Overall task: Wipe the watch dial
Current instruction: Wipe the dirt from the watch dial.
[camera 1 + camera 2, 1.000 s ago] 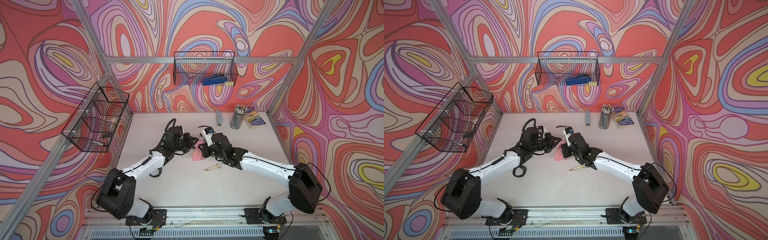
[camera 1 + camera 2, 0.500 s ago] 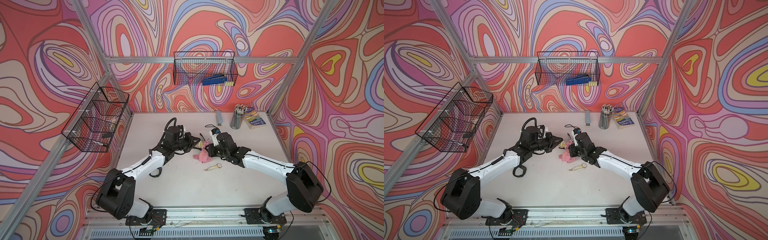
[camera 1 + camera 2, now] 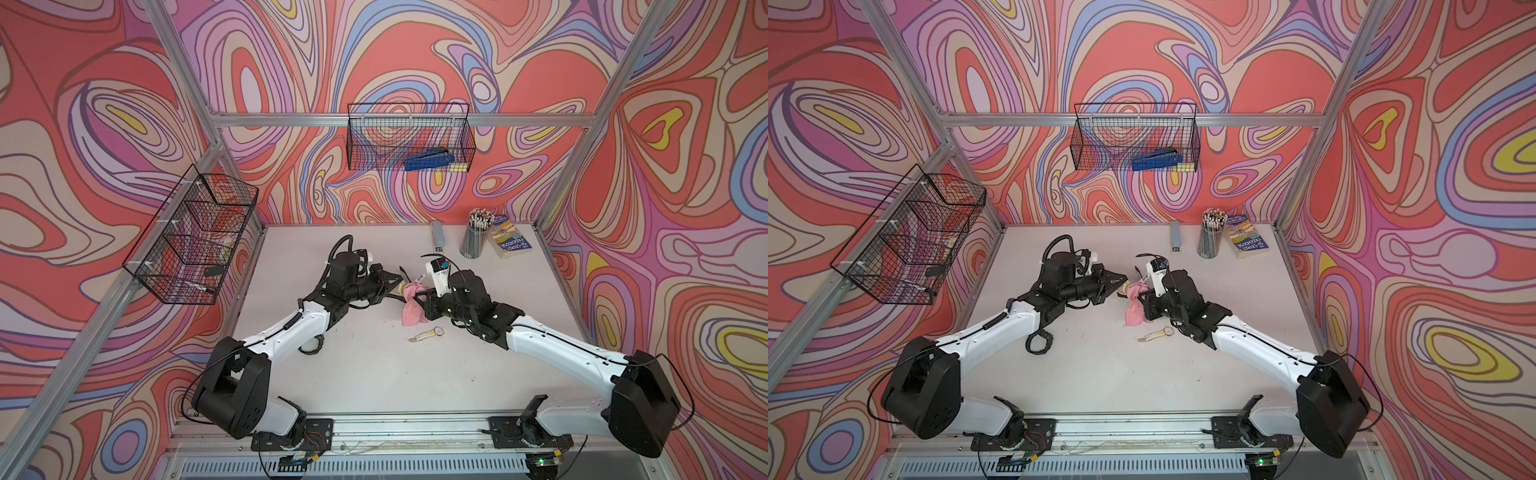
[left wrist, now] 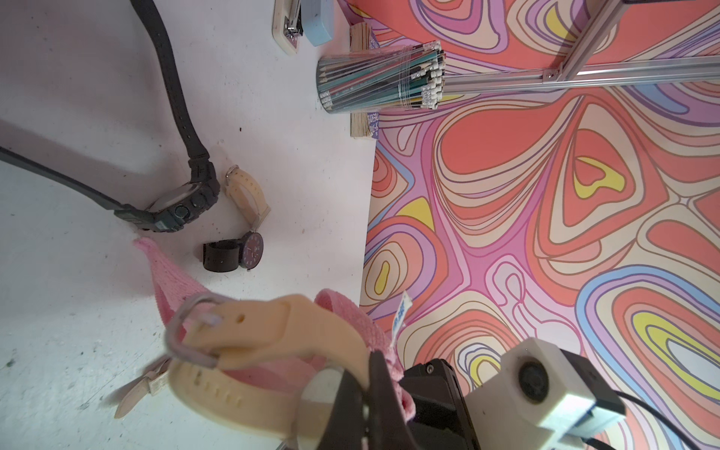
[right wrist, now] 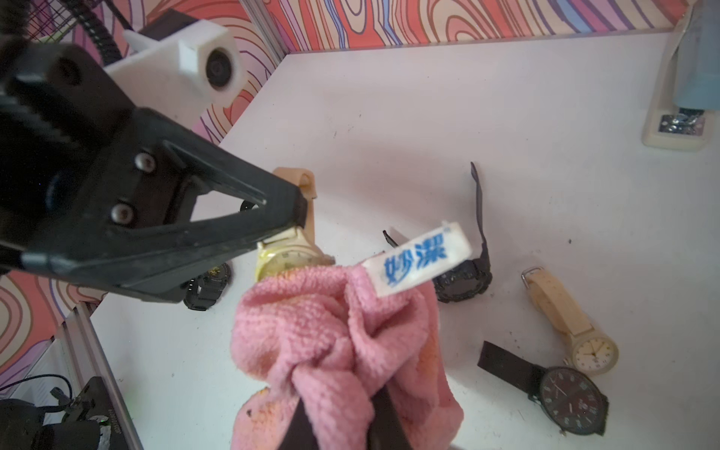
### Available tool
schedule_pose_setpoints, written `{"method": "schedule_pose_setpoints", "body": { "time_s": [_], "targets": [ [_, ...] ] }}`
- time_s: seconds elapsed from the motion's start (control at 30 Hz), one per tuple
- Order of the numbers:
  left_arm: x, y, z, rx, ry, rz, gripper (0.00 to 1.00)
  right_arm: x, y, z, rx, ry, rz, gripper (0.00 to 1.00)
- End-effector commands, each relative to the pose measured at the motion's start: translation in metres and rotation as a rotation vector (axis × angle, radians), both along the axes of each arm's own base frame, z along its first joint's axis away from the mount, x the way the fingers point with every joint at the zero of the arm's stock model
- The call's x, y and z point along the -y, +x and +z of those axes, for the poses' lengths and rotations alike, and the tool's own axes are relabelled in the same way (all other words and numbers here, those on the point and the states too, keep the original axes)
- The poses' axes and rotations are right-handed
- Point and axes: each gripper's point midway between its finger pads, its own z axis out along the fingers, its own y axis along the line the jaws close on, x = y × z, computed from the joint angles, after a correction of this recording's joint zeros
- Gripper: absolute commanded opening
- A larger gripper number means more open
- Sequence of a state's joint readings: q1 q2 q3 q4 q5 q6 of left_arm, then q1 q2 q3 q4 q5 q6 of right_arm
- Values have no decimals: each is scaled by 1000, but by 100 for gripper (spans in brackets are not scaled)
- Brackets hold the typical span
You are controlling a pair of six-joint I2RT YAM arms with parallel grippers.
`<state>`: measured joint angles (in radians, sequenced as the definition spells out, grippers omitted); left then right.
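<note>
In both top views the left gripper point(image 3: 394, 286), near the middle of the table point(image 3: 353, 374), is clamped on a beige watch point(image 3: 401, 288), and the right gripper point(image 3: 427, 302) pinches a pink cloth point(image 3: 411, 311) that touches it. The left wrist view shows the watch's strap point(image 4: 272, 335) looping out from the closed fingers, with the cloth behind it. In the right wrist view the bunched cloth covers one edge of the yellowish dial point(image 5: 288, 259).
</note>
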<state>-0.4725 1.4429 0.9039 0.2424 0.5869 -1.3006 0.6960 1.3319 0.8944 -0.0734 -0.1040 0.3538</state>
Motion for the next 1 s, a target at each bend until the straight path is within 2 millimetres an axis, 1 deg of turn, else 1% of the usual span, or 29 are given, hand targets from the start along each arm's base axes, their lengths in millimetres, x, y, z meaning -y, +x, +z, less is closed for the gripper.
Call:
{"method": "schedule_pose_setpoints", "body": {
  "time_s": [0.0, 0.07, 0.13, 0.2, 0.3, 0.37, 0.47, 0.57, 0.83, 0.87, 0.97],
  "targets": [
    [6, 1, 17, 39, -47, -6, 0, -21, 15, 17, 59, 12, 36, 0],
    [8, 0, 17, 37, -49, -7, 0, -30, 22, 13, 46, 2, 35, 0],
    [10, 0, 18, 37, -56, -8, 0, -33, 30, 3, 15, -27, 15, 0],
    [10, 1, 19, 34, -64, -6, 0, -33, 35, -4, -9, -55, -10, 0],
    [12, 3, 20, 34, -68, -9, 0, -28, 37, -14, -35, -81, -40, 0],
    [13, 4, 20, 32, -68, -11, 0, -29, 35, -13, -36, -77, -34, 0],
    [14, 5, 17, 24, -73, -13, 0, -33, 32, -6, -19, -56, -17, 0],
    [17, 4, 11, 10, -73, -18, 0, -34, 32, 6, 15, -19, -15, 0],
    [22, -1, -3, -17, -62, -27, 0, -43, 30, 44, 95, 78, 28, 0],
    [22, -1, -4, -19, -63, -28, 0, -44, 30, 47, 100, 89, 35, 0],
    [26, -3, -8, -26, -66, -31, 0, -49, 31, 47, 97, 110, 41, 0]
  ]
}}
